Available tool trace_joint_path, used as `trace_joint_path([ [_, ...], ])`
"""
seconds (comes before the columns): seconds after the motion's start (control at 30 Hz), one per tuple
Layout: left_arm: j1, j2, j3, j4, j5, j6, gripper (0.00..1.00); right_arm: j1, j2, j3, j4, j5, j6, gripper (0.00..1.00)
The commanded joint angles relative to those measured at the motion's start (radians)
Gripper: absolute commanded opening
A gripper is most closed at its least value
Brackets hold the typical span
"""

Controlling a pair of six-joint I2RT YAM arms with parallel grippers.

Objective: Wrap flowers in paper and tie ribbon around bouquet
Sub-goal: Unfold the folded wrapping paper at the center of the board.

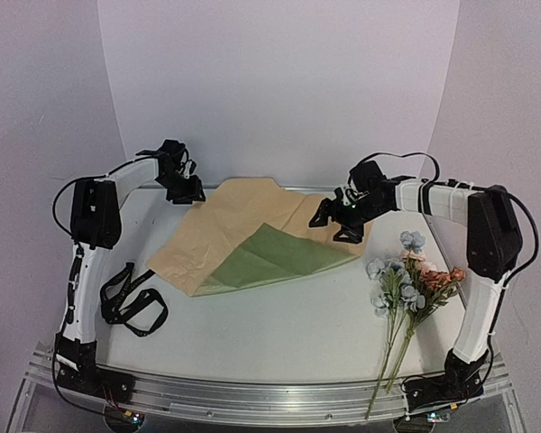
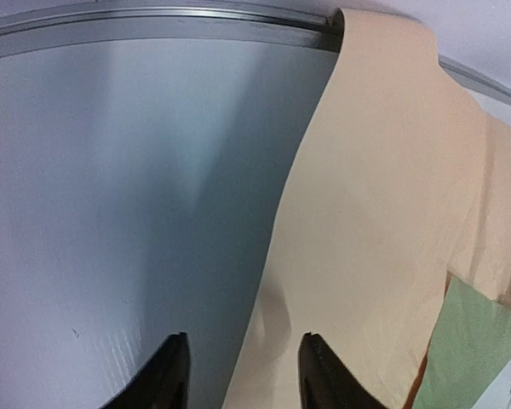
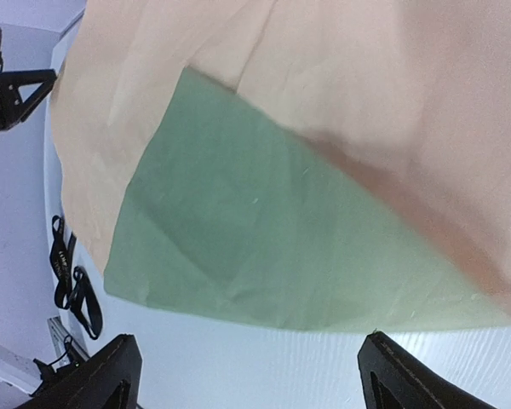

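From above, the paper (image 1: 243, 239) lies on the counter (image 1: 279, 343) tan face up, with one corner folded back to show green. The left pincer (image 1: 185, 191) sits at the paper's far left edge and the right pincer (image 1: 340, 223) at its right corner. The flowers (image 1: 406, 280) lie well to the right of the paper, and the ribbon (image 1: 131, 298) lies off its near left side. We judge the sheet not yet flat, so stems laid on it now could wrap crookedly.

In the left wrist view, the fingers stand partly apart and clamp nothing we can see. The paper's edge runs between them, with a small pucker. Closing and pulling here could crease the sheet or drag it sideways.

In the right wrist view, the jaws gape wide and empty above the green fold. Coming straight down might pinch both layers and set the fold instead of opening it. A careless sweep toward the flowers could shove the paper.
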Motion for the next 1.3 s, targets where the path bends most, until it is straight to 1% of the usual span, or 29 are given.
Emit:
trace_joint_path([
  [0.0, -0.012, -0.119, -0.062, 0.037, -0.051, -0.042, 0.6, -0.044, 0.125, 0.075, -0.027, -0.015, -0.072, 0.94],
  [0.03, -0.021, -0.154, -0.092, 0.057, -0.057, -0.054, 0.64, -0.054, 0.144, 0.097, -0.027, -0.025, -0.069, 0.95],
  [0.1, -0.047, -0.209, -0.177, 0.11, -0.035, -0.077, 0.68, -0.066, 0.196, 0.144, -0.042, -0.05, -0.069, 0.96],
  [0.13, -0.064, -0.232, -0.218, 0.131, -0.027, -0.084, 0.69, -0.068, 0.214, 0.169, -0.054, -0.057, -0.075, 0.97],
  [0.23, -0.107, -0.241, -0.252, 0.122, -0.048, -0.103, 0.69, -0.07, 0.263, 0.22, -0.106, -0.075, -0.107, 0.98],
  [0.33, -0.131, -0.219, -0.266, 0.125, -0.02, -0.137, 0.64, -0.07, 0.282, 0.244, -0.138, -0.092, -0.132, 0.98],
  [0.43, -0.144, -0.179, -0.258, 0.114, 0.002, -0.162, 0.56, -0.071, 0.274, 0.233, -0.16, -0.066, -0.171, 0.98],
  [0.5, -0.154, -0.162, -0.251, 0.106, 0.001, -0.166, 0.54, -0.082, 0.261, 0.217, -0.16, -0.032, -0.192, 0.98],
  [0.7, -0.159, -0.118, -0.247, 0.094, 0.014, -0.18, 0.46, -0.106, 0.33, 0.307, -0.211, -0.075, -0.19, 0.98],
  [0.8, -0.16, -0.093, -0.237, 0.082, 0.011, -0.186, 0.41, -0.108, 0.336, 0.308, -0.214, -0.071, -0.201, 0.98],
  [0.93, -0.16, -0.068, -0.228, 0.077, 0.01, -0.191, 0.38, -0.11, 0.355, 0.327, -0.226, -0.092, -0.196, 0.98],
  [1.1, -0.16, -0.041, -0.215, 0.074, 0.009, -0.197, 0.36, -0.112, 0.389, 0.364, -0.236, -0.259, -0.131, 0.98],
  [1.17, -0.16, -0.028, -0.203, 0.072, 0.009, -0.199, 0.35, -0.11, 0.391, 0.362, -0.234, -0.336, -0.104, 0.95],
  [1.27, -0.16, 0.002, -0.177, 0.058, 0.009, -0.197, 0.35, -0.107, 0.377, 0.327, -0.215, -0.42, -0.062, 0.87],
])
